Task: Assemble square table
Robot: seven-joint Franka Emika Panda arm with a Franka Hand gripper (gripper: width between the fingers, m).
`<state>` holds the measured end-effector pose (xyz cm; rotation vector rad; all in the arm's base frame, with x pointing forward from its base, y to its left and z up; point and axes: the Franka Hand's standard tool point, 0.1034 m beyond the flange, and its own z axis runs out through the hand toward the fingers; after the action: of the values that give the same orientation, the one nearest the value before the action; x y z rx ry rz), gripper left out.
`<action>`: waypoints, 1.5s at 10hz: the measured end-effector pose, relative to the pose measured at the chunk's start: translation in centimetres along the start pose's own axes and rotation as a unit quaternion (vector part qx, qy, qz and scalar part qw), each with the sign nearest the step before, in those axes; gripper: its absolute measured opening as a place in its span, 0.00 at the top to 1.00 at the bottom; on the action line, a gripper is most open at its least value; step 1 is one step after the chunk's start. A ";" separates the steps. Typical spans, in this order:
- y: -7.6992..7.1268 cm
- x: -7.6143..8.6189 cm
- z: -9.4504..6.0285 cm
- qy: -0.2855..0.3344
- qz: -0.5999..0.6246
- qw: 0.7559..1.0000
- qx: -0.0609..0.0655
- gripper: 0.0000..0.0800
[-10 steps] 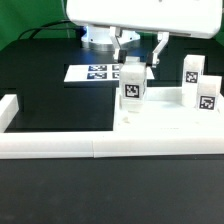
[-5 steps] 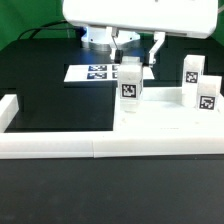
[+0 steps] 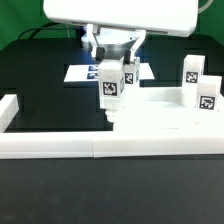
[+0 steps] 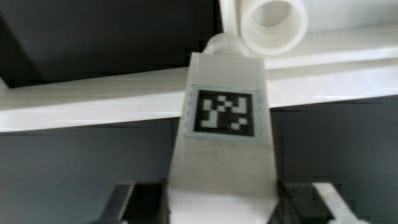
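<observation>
above the near-left corner of the square tabletop (image 3: 160,112), the gripper (image 3: 112,62) is clamped on a tagged leg block (image 3: 109,88), held upright. two more leg blocks (image 3: 200,88) stand on the slab's far right; border rail (image 3: 60,143) in front.

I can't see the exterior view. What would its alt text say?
A robot gripper holds a white tagged leg upright above the near corner of a white square tabletop. Two more legs stand on the tabletop at the view's right; a marker board lies behind.
</observation>
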<state>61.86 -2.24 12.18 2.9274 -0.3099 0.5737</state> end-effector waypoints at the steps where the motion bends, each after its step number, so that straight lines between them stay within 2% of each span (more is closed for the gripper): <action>1: -0.8 -0.4 0.0 -0.005 -0.003 1.000 0.002 0.64; 5: -1.2 -0.4 0.0 -0.005 -0.001 1.000 0.004 0.64; 6: -2.5 -0.5 -0.4 -0.003 0.005 1.000 0.009 0.64; 7: -3.2 -1.0 -0.6 -0.002 -0.002 1.000 0.012 0.64; 11: -3.6 -1.1 -0.4 0.004 -0.007 1.000 0.012 0.64; 15: -3.0 -1.1 -0.3 0.010 -0.020 1.000 0.011 0.64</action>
<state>61.38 0.88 11.73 2.9403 -0.2442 0.6034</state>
